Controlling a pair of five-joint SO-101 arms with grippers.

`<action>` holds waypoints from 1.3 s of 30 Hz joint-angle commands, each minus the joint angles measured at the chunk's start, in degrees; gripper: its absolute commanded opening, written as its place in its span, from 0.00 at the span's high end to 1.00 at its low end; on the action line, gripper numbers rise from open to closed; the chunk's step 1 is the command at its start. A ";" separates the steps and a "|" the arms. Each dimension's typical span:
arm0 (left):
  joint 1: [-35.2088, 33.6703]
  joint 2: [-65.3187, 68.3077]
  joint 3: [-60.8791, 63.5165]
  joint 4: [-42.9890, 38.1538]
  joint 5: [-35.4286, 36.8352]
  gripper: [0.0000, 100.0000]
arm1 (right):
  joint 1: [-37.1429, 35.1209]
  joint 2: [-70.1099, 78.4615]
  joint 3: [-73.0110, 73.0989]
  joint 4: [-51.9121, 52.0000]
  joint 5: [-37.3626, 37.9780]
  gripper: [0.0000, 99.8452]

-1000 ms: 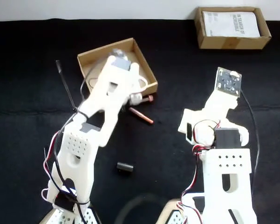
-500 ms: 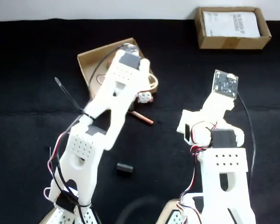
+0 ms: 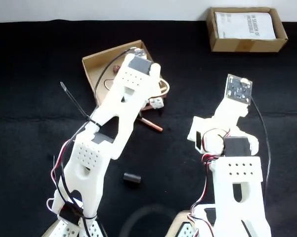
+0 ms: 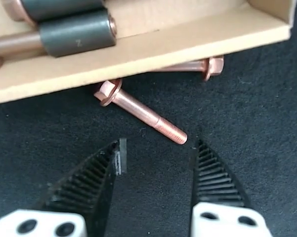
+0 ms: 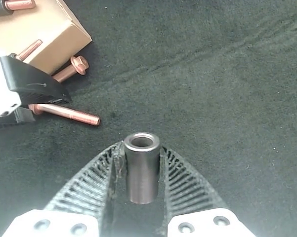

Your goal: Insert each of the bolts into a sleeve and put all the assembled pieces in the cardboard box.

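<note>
While your left gripper (image 4: 157,148) hangs wide open over a shiny copper bolt (image 4: 146,112) lying just beside the cardboard box (image 4: 138,49) wall on the fuzzy black table (image 4: 257,138), your right gripper (image 5: 141,150) squeezes a smooth, grey, tube-shaped sleeve (image 5: 141,173) between its toothed sides.

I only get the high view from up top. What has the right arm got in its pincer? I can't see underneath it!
Observer: The right pincer is shut on a dark sleeve, with the hollow end facing the wrist camera.
Operator: Is the left pincer holding something too?
Observer: No. The left pincer is open, with a copper bolt lying on the black cloth just ahead of its tips.
Operator: What's inside the box under that arm?
Observer: The cardboard box holds at least two sleeved bolts, lying side by side.
</note>
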 commanded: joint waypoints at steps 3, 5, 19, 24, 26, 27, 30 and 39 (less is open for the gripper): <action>0.13 -0.84 4.79 0.44 0.44 0.78 | 0.57 -1.10 -0.22 -0.75 0.62 0.99; -0.13 -0.84 7.34 0.44 0.44 0.78 | 0.57 -1.10 -0.22 -0.75 0.62 0.99; -5.23 -1.01 13.41 -13.01 0.26 0.78 | 0.48 -1.01 -0.13 -0.84 2.20 0.99; -4.97 -1.27 13.41 -12.57 0.35 0.78 | 0.48 -0.92 -0.13 -0.84 2.64 0.99; -4.62 -1.36 13.41 -12.57 0.35 0.78 | 0.48 -0.92 -0.13 -0.84 2.64 0.99; -4.44 -1.36 13.41 -12.48 0.35 0.78 | 0.40 -0.92 -0.13 -0.84 2.64 0.99; -4.09 -1.19 13.41 -12.48 0.44 0.78 | 0.04 -0.92 0.40 -1.71 2.64 0.99; -1.01 -0.75 13.67 -10.64 3.60 0.86 | -0.13 -0.92 2.51 -3.21 2.64 0.99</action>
